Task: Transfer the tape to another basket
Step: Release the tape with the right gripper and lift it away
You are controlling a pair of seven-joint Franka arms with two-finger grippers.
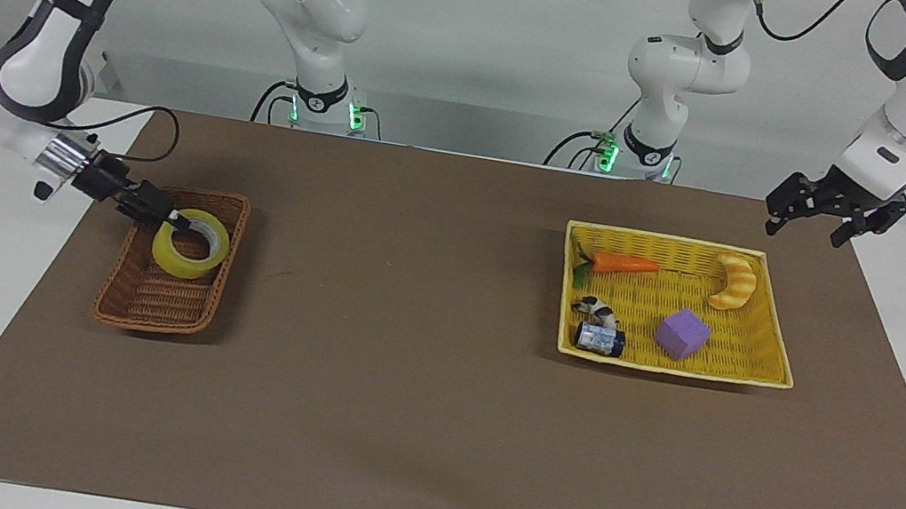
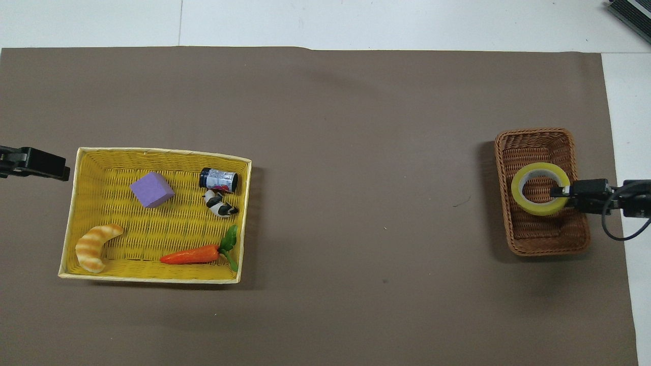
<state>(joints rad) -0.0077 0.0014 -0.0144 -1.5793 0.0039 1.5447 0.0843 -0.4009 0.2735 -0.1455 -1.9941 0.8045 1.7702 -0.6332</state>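
The yellow tape roll (image 1: 182,269) lies low in the brown wicker basket (image 1: 138,321) near the right arm's end of the table, about in its middle. My right gripper (image 1: 176,220) reaches in over the basket's side and is shut on the roll's wall, one finger inside the ring. In the overhead view the tape (image 2: 539,210), the basket (image 2: 549,249) and the right gripper (image 2: 560,191) show the same hold. My left gripper (image 1: 817,223) is open and empty, raised over the mat beside the yellow basket's corner; its tip shows in the overhead view (image 2: 51,165).
The yellow woven basket (image 1: 670,367) near the left arm's end holds a croissant toy (image 1: 738,282), a carrot (image 1: 624,264), a purple cube (image 1: 682,334), a small can (image 1: 599,339) and a black-and-white figure (image 1: 597,310). A brown mat (image 1: 399,372) covers the table.
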